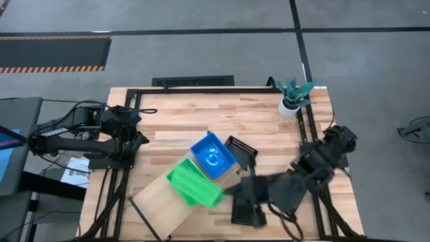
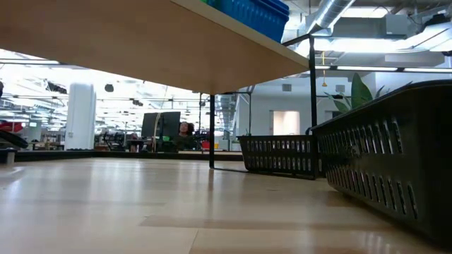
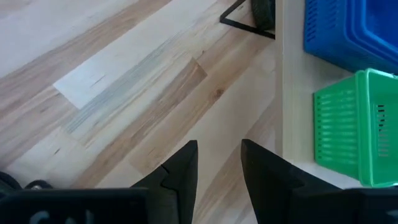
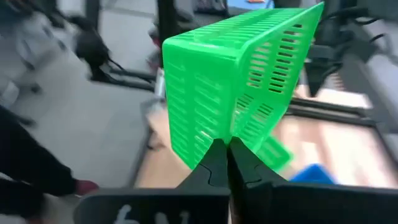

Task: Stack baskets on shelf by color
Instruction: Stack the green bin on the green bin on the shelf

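Wood table (image 1: 269,121), R fingers (image 4: 227,163) pinching green basket (image 4: 236,87)

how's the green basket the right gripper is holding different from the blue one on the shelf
The green basket is pinched by its wall in the right gripper and held up, tipped on its side; the blue basket rests upright on the shelf with no gripper on it. One is green, the other blue. Both are rectangular plastic baskets with slotted sides.
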### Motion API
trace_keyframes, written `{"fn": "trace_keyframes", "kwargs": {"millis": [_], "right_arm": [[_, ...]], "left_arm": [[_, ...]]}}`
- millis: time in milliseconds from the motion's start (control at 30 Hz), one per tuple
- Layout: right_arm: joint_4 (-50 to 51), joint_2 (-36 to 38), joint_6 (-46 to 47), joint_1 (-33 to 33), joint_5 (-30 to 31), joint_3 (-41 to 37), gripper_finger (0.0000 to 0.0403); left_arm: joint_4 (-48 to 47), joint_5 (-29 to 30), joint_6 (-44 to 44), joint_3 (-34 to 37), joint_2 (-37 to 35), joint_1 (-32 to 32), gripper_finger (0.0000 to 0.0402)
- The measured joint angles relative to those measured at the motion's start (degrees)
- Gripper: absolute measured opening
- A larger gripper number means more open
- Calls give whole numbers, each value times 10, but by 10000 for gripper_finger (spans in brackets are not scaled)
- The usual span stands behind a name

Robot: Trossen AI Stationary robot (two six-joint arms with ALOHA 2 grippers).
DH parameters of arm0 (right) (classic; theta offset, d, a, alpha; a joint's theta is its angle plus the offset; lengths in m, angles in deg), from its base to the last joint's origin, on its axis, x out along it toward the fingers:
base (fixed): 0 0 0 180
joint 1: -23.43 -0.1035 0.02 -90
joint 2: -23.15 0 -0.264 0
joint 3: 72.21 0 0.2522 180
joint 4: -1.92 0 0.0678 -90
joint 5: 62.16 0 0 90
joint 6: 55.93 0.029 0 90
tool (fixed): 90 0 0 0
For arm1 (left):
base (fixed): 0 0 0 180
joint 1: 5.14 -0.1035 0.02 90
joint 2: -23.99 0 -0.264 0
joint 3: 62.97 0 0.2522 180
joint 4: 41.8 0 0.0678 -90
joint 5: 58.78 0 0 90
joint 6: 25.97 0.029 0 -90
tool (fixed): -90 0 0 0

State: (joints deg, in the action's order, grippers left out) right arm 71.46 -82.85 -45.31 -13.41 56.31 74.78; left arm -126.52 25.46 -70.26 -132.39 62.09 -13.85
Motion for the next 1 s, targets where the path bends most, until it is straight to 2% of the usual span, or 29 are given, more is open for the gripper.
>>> {"fn": "trace_keyframes", "kwargs": {"millis": [233, 367, 500, 733, 1000], "right_arm": [[24, -11, -151, 62, -58, 0, 0], [35, -26, -225, 72, -59, 0, 0], [43, -51, -255, 73, -58, 0, 0], [76, -103, -302, 69, 5, -1, 0], [94, -136, -319, 70, 51, -1, 0]], "left_arm": [[7, 6, -1, 0, 0, 0, 110], [16, 12, -2, 0, 0, 0, 110], [15, 19, -3, 0, 0, 0, 110], [15, 17, -29, 0, 0, 0, 110], [15, 49, -30, 0, 0, 0, 110]]}}
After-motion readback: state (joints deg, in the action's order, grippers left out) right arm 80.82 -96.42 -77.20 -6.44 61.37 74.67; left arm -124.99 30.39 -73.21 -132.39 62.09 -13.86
